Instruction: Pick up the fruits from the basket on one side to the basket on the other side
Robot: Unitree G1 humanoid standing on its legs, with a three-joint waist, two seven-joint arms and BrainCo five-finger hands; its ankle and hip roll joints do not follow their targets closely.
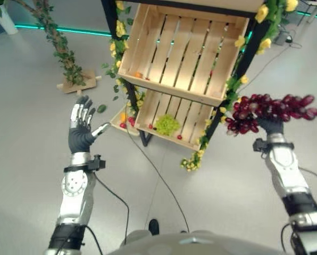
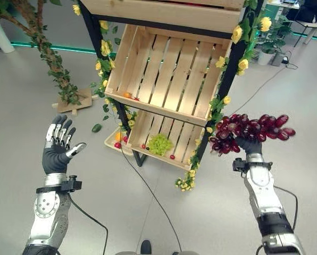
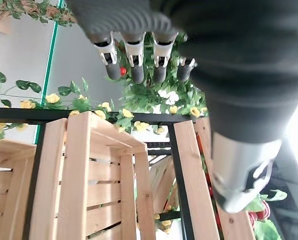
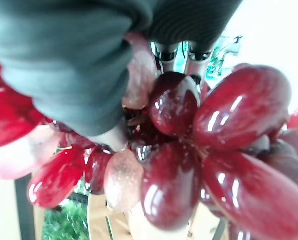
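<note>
The right hand (image 2: 252, 144) holds a bunch of red grapes (image 2: 249, 132) in the air, off to the right of the wooden crates and level with the gap between the upper crate (image 2: 169, 71) and the lower crate (image 2: 161, 139); in the right wrist view the fingers (image 4: 165, 51) curl into the cluster, though how much stem they catch is hidden. The left hand (image 1: 81, 127) is raised at the left with its fingers spread and holds nothing. The main risk is the grip: the bunch sticks out wide on both sides of the hand, so a quick swing could make it sag, shed grapes or slip free onto the floor. A second risk is the rack: the black post (image 2: 222, 87) and its leaf-and-flower garland (image 2: 238, 50) stand just beside the grapes, and a path straight toward either crate could snag the cluster on them. The lower crate already has green grapes (image 2: 159, 143) and a few small fruits, so a drop from height could knock those about or bounce out over the low front edge.
</note>
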